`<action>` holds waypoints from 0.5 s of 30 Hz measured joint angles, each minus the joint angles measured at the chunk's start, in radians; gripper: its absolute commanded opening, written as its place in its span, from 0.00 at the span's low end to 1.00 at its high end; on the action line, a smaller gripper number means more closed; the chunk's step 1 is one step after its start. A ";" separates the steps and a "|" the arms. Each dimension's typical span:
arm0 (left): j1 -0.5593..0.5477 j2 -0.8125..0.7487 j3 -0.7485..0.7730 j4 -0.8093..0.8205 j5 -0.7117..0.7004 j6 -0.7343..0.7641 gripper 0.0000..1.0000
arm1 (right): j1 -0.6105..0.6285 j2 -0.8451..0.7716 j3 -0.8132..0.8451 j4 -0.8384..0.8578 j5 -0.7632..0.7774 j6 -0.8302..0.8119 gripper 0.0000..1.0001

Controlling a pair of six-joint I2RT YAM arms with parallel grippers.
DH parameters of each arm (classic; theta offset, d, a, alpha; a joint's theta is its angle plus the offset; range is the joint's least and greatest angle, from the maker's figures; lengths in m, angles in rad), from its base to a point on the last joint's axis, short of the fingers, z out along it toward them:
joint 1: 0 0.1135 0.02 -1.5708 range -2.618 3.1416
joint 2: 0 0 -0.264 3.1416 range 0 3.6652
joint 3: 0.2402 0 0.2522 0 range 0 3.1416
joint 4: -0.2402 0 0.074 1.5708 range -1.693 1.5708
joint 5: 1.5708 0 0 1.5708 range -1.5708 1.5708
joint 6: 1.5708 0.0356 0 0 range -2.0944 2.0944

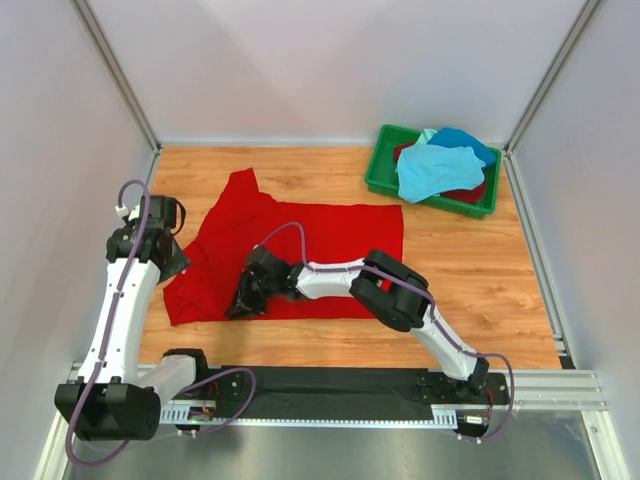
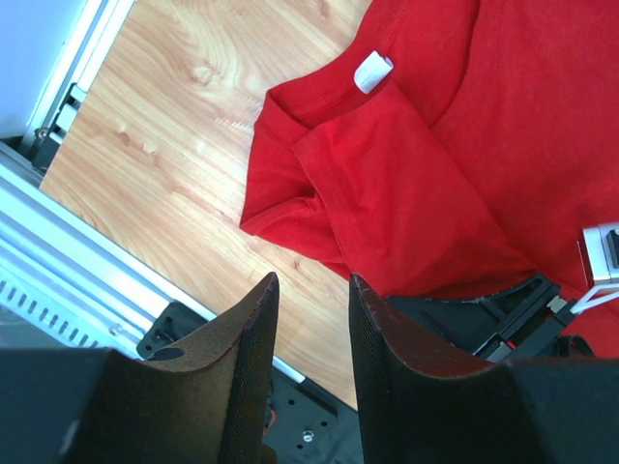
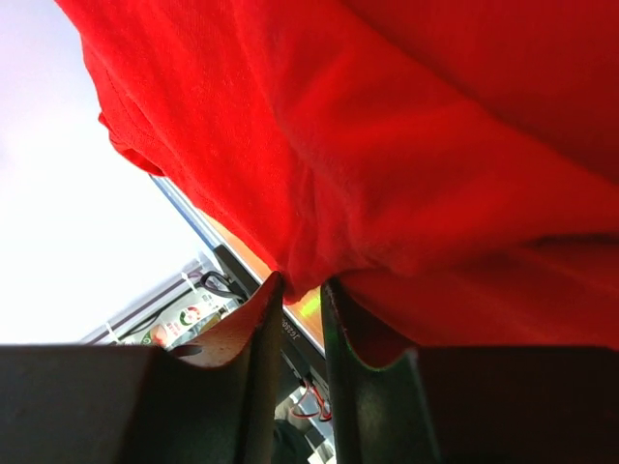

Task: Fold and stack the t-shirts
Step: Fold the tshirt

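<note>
The bright red t-shirt point(image 1: 310, 255) is spread flat on the wooden counter point(image 1: 470, 280), left of centre, with one sleeve pointed toward the back wall. The left fingers point(image 1: 178, 258) are held over the shirt's left edge, set well apart with nothing between them. In the wrist view, the collar with its white label point(image 2: 372, 72) is seen beyond them. The right fingers point(image 1: 244, 302) are placed at the shirt's near hem. Only a narrow gap is seen between them, and red cloth lies beneath and beyond them, with a fold reaching down to their tips — whether it is clamped cannot be told. The right arm point(image 1: 340, 275) is stretched across the cloth. In the back right corner, well apart, a green bin point(image 1: 385, 175) is filled with other shirts — a turquoise t-shirt point(image 1: 435, 170), a blue t-shirt point(image 1: 465, 140) and a dark red t-shirt point(image 1: 405, 150).
</note>
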 measured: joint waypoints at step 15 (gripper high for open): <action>0.005 0.018 0.001 0.051 0.040 0.138 0.56 | -0.051 -0.025 0.023 -0.076 -0.055 -0.050 0.00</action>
